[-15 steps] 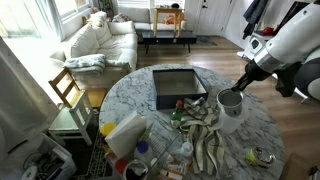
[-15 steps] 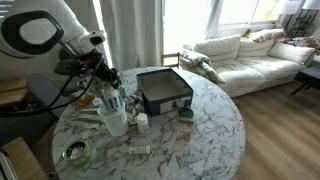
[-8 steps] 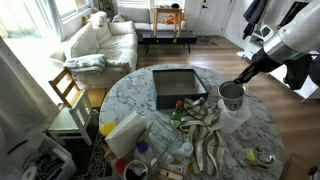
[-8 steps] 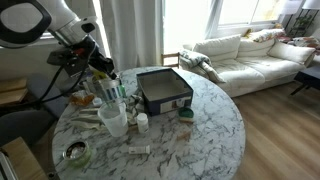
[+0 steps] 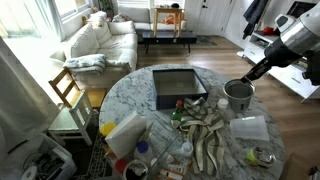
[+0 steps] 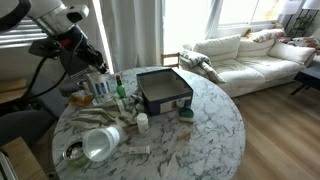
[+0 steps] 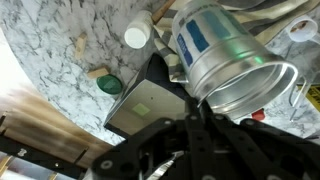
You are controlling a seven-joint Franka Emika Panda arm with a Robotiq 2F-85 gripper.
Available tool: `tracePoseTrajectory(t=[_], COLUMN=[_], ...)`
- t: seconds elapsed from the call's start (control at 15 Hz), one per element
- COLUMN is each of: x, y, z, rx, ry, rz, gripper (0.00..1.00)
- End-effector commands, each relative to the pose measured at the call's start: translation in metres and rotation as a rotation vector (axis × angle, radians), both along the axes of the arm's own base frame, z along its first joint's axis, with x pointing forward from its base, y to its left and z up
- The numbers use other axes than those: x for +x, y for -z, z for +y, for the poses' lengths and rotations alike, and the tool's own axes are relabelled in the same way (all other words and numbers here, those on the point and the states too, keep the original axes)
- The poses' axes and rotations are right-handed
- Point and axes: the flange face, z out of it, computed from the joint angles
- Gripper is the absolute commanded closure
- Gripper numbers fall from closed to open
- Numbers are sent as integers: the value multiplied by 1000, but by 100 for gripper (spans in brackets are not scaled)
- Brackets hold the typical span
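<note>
Pinching the rim of a metal can [image 5: 237, 96], the fingers [image 7: 205, 128] hold it up over the marble surface [image 5: 130, 90], close to the edge. A black tray [image 5: 178, 86] sits near it. A clear tub [image 5: 250, 127] and a striped cloth [image 5: 205, 135] lie below. The can's blue label [image 7: 195, 38] is too blurry to read. Inside the can only shiny metal shows.

Home living room. White sofa [image 5: 100, 42] with cushions far left, also seen far right in an exterior view [image 6: 250, 52]. Wood floor [image 5: 215, 62], bright windows [image 5: 70, 8], long curtains [image 6: 135, 30]. Low table [image 5: 165, 35] far back. Round marble table [image 5: 130, 95] cluttered with household stuff, wooden chair [image 5: 68, 88] beside it.
</note>
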Motion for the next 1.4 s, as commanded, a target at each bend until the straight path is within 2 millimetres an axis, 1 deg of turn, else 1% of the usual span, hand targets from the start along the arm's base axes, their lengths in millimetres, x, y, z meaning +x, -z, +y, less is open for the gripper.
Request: tracePoseTrajectory(t=[0.0, 0.2, 0.33, 0.47, 0.53, 0.6, 0.8, 0.93, 1.07, 1.2, 1.33], x=[-18, -24, -31, -43, -23, -26, -24, -23, -22, -17, -12], y=[5, 17, 34, 51, 40, 46, 50, 59, 73, 86, 100], z=[4, 19, 34, 49, 53, 56, 58, 53, 53, 58, 70], rx=[32, 74, 125, 172, 191, 206, 218, 197, 147, 99, 72], ry=[-16, -72, -147, -249, -296, -346, -505, -592, -693, -795, -904], rz=[18, 23, 39, 53, 66, 74, 73, 101, 150, 166, 169], gripper=[99, 99, 99, 99, 99, 99, 99, 99, 99, 99, 99])
